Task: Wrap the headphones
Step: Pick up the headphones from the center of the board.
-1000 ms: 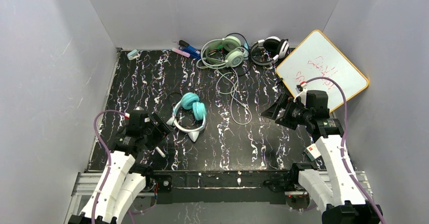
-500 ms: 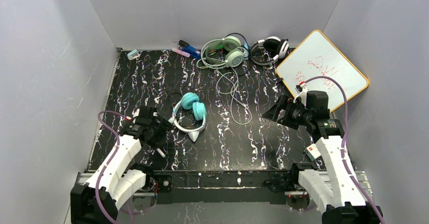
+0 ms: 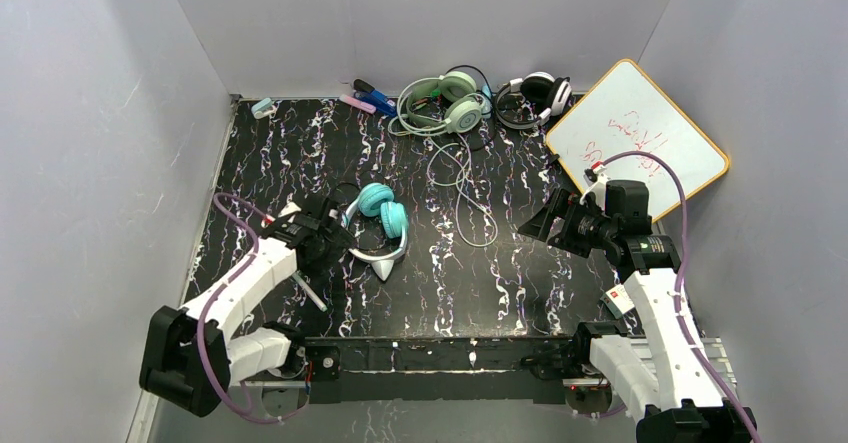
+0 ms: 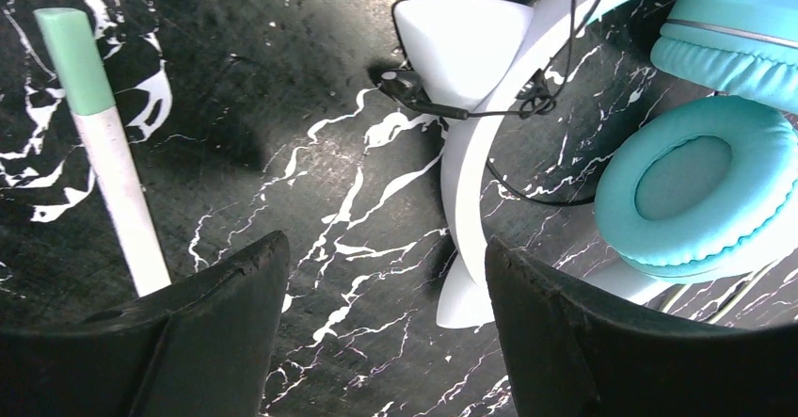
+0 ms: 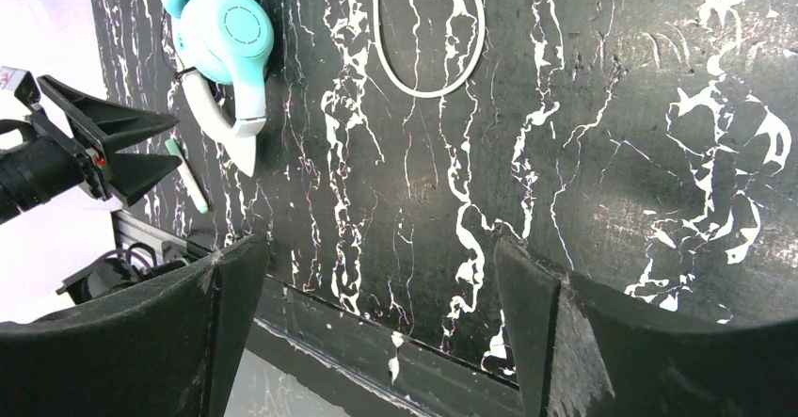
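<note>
The teal headphones (image 3: 380, 218) with a white cat-ear band lie left of the table's middle. My left gripper (image 3: 335, 235) is open just left of their band. In the left wrist view my left gripper (image 4: 386, 248) hangs over the table with the white band (image 4: 463, 186) between the jaws near the right one. A thin black cable with a plug (image 4: 423, 97) lies across one cat ear, and a teal cup (image 4: 692, 186) is to the right. My right gripper (image 3: 537, 221) is open and empty over the right side (image 5: 375, 248). The mint-green headphones (image 3: 445, 101) lie at the back, their pale cable (image 3: 465, 188) trailing forward. The black-and-white headphones (image 3: 535, 98) lie beside them.
A white marker with a green cap (image 4: 108, 153) lies left of my left gripper. A whiteboard (image 3: 640, 138) leans at the back right. Several pens (image 3: 370, 98) and a small pale object (image 3: 263, 107) lie at the back left. Grey walls enclose the table on three sides.
My left arm has reached forward and to the right, bringing its open gripper up to the teal headphones' band. The right arm has not moved.
</note>
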Action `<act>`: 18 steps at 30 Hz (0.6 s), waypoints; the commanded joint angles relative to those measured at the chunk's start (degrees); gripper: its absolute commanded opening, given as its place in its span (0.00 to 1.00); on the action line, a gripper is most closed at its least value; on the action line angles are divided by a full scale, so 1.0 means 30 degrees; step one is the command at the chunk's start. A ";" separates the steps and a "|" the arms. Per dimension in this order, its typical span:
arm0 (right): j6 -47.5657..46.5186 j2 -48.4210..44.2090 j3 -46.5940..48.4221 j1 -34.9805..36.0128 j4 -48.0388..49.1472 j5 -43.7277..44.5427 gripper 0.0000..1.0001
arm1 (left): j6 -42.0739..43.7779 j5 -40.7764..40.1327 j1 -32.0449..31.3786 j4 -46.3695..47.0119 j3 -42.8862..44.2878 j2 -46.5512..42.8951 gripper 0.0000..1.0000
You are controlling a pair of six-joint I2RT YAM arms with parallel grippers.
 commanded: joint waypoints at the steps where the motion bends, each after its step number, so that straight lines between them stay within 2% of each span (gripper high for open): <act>1: -0.0177 -0.0355 0.0834 0.0150 0.0040 -0.0273 0.99 | -0.1038 -0.1748 -0.0890 -0.0045 0.0879 0.0764 0.73; 6: -0.0125 -0.0428 0.0919 0.0173 0.0175 -0.0590 0.99 | -0.2417 -0.2625 -0.2136 0.0542 0.1261 0.1990 0.73; 13: -0.0206 -0.0463 0.1185 0.0209 -0.0025 -0.0622 0.99 | -0.3138 -0.4021 -0.3527 0.0597 0.2623 0.5186 0.72; 18: -0.0206 -0.0663 0.1300 0.0239 -0.0135 -0.0707 0.99 | -0.2991 -0.5529 -0.3886 0.0084 0.3500 0.6984 0.55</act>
